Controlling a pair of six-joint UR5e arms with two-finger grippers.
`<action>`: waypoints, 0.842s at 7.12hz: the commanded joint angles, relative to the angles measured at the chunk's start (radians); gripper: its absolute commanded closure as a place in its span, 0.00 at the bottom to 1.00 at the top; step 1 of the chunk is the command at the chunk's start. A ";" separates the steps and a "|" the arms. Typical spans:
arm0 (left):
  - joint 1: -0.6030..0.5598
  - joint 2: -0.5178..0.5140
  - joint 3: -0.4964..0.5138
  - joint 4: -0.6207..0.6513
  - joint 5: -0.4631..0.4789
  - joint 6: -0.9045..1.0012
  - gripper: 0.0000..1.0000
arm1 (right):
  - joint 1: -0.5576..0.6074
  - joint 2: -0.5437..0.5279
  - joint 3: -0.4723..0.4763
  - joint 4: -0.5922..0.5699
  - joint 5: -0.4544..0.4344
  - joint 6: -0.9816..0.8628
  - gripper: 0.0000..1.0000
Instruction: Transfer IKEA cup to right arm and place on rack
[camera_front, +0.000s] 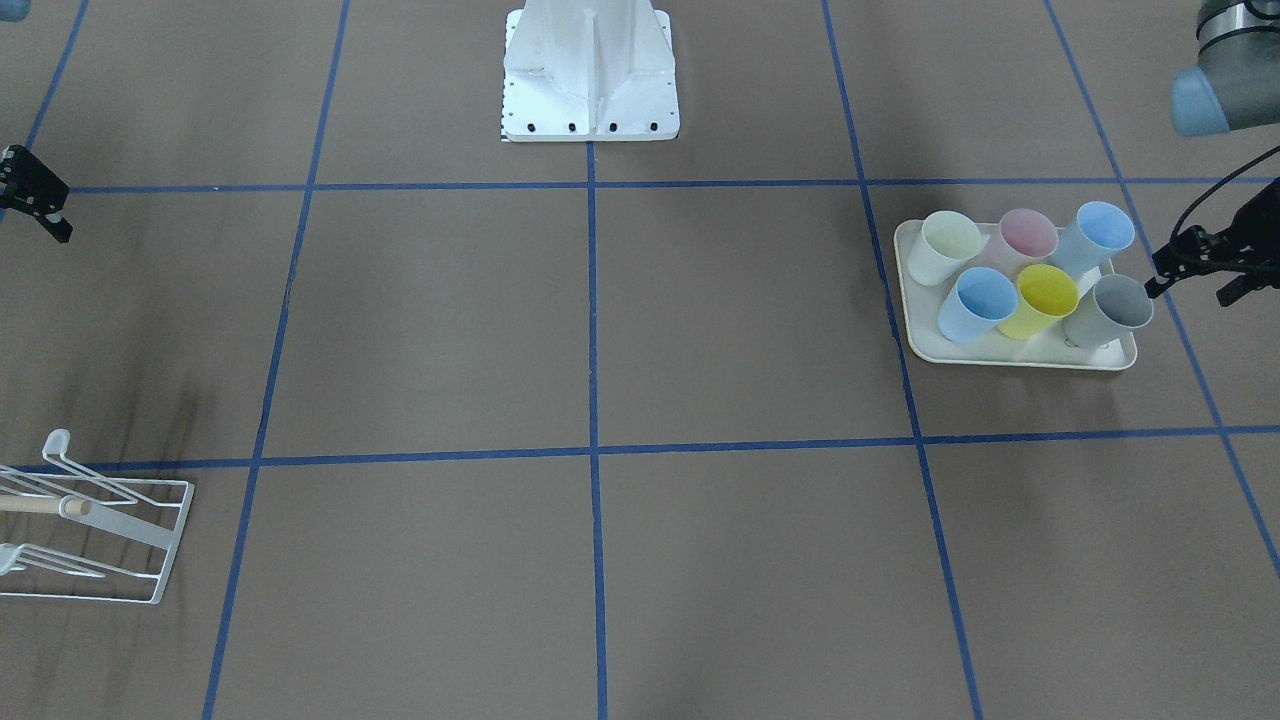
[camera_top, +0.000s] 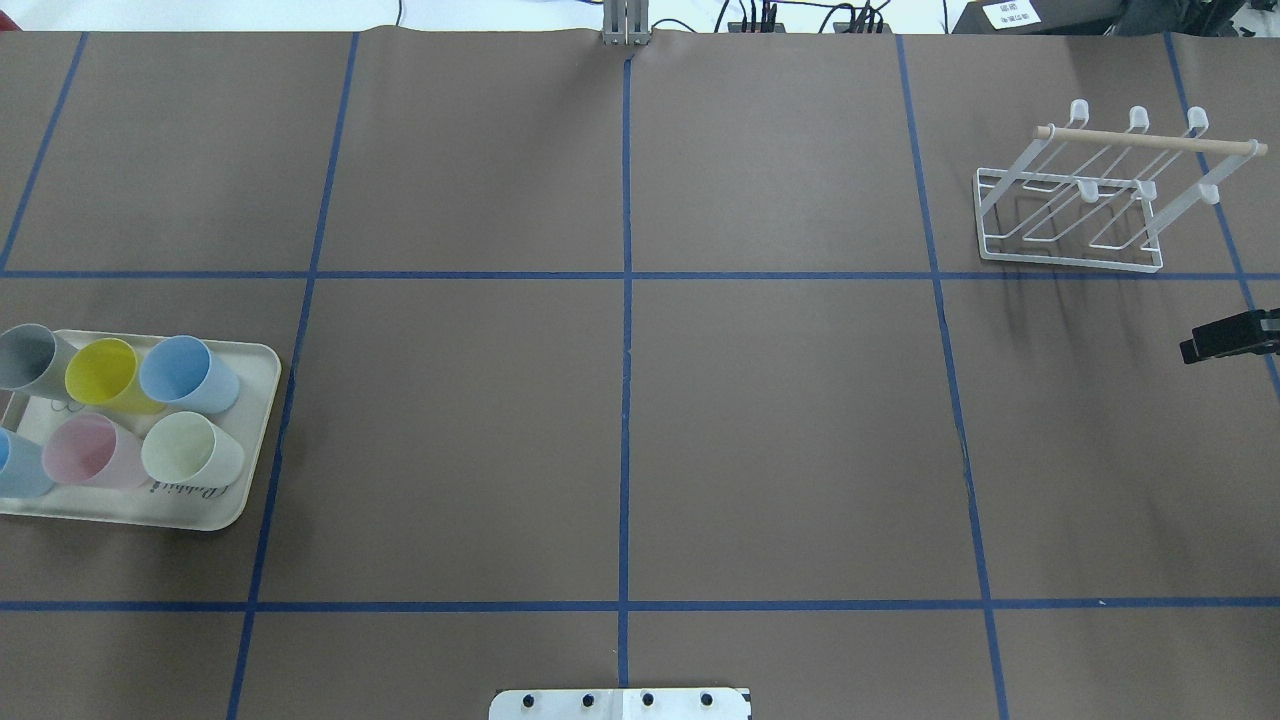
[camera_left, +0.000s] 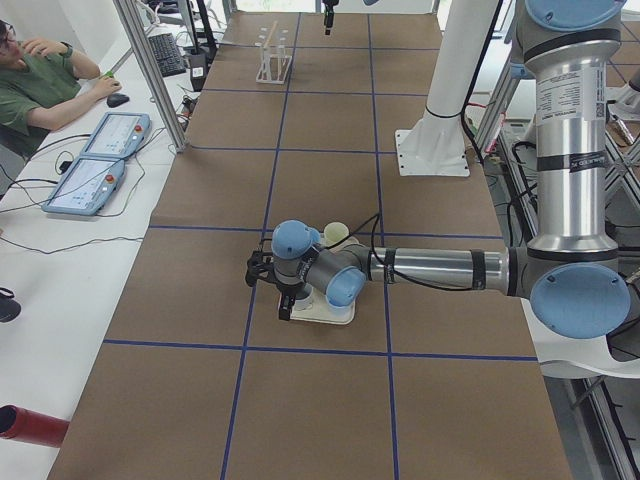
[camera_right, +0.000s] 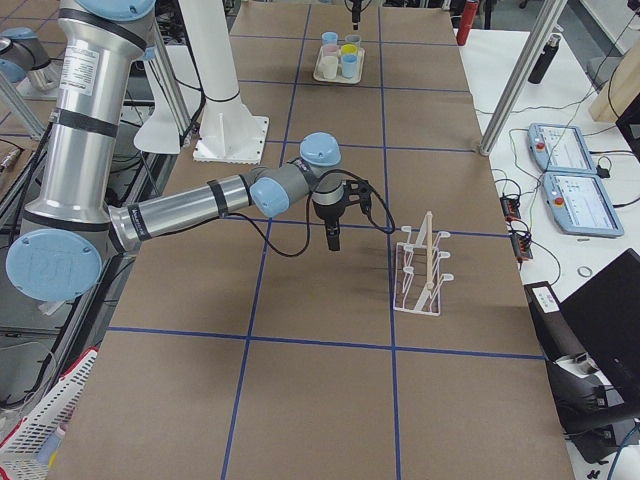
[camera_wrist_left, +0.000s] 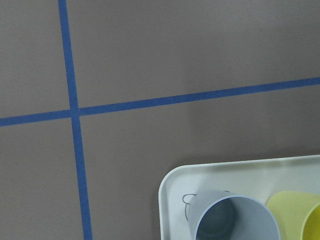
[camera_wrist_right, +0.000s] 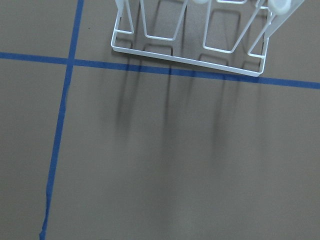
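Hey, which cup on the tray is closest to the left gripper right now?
The grey cup, at the tray corner right beside the left gripper; the other five sit farther from it.

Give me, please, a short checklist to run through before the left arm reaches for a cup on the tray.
1. All six cups stand mouth up on the tray: ok.
2. The grey cup sits at the tray corner nearest the left gripper and shows in the left wrist view: ok.
3. Left gripper open wide enough for a cup: ok.
4. The prongs of the rack carry no cup: ok.
5. The right gripper carries no cup and hangs apart from the rack: ok.
6. Right gripper open to receive the cup: ok.
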 joint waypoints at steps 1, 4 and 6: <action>0.022 -0.001 0.014 -0.003 0.015 0.004 0.15 | -0.008 0.000 -0.002 0.000 0.000 0.002 0.00; 0.035 0.001 0.014 -0.020 0.004 0.005 0.72 | -0.011 -0.002 -0.002 0.000 0.000 0.002 0.00; 0.039 -0.001 0.021 -0.021 0.004 0.005 0.73 | -0.011 -0.002 -0.003 0.000 0.000 0.002 0.00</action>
